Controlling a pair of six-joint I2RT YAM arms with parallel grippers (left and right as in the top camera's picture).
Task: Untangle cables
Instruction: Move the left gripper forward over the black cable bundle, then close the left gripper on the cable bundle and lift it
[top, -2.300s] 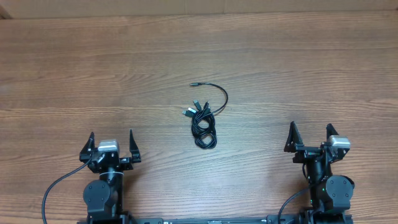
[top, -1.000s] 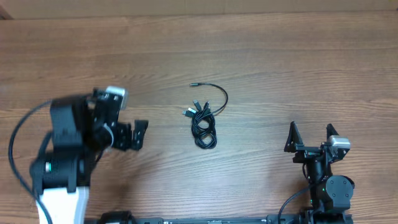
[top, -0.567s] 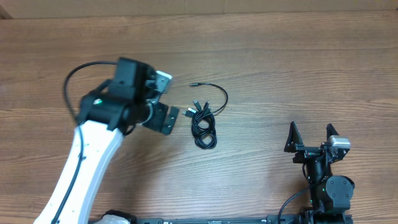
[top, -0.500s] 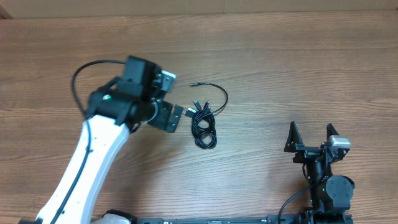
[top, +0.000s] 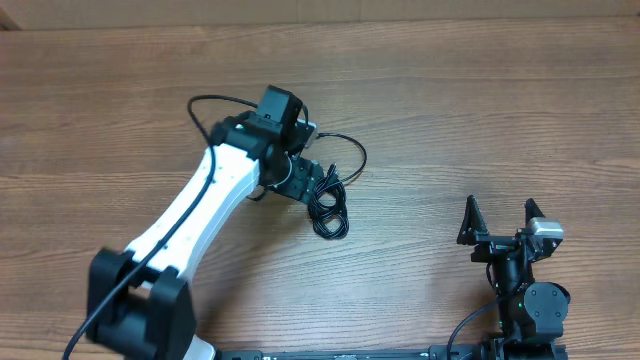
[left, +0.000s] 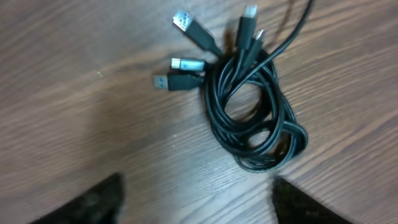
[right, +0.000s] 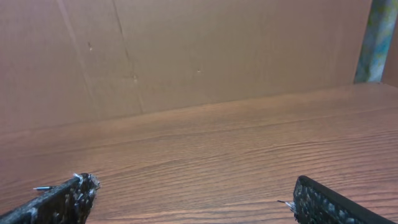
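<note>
The cables (top: 330, 222) lie mid-table as a small coiled black bundle, with one loose strand (top: 361, 158) arcing up to the right. In the left wrist view the bundle (left: 255, 118) is a tangled loop with several silver and dark plugs (left: 186, 63) fanning out to its upper left. My left gripper (top: 303, 184) hovers at the bundle's upper left, open and empty; its dark fingertips (left: 199, 205) sit at the bottom corners of the wrist view, just short of the coil. My right gripper (top: 497, 215) is open and empty at the front right, far from the cables.
The wooden table (top: 480, 100) runs to a brown cardboard wall at the back, which shows in the right wrist view (right: 186, 56). The right wrist view shows only bare wood between the right gripper's open fingers (right: 196, 199). A thick black arm wire (top: 215, 105) loops over the left arm.
My left arm has swung from the front left out to the middle and now sits right at the cable bundle. The cables and the right arm have not moved.
</note>
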